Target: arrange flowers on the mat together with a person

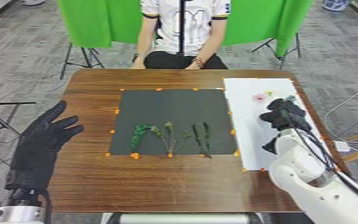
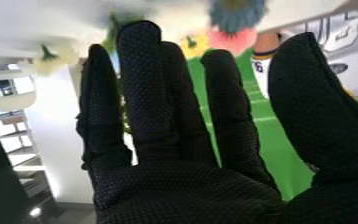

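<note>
one slightly open left hand hangs by the table's edge, one wide right hand above the white sheet.

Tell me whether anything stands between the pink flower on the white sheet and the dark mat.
Nothing visible stands between the pink flower and the dark mat; bare white sheet lies there. The right hand is right of the flower, away from the mat.

head view down over table, right wrist view close, flowers shared

Brown table — dark mat, white sheet
</note>
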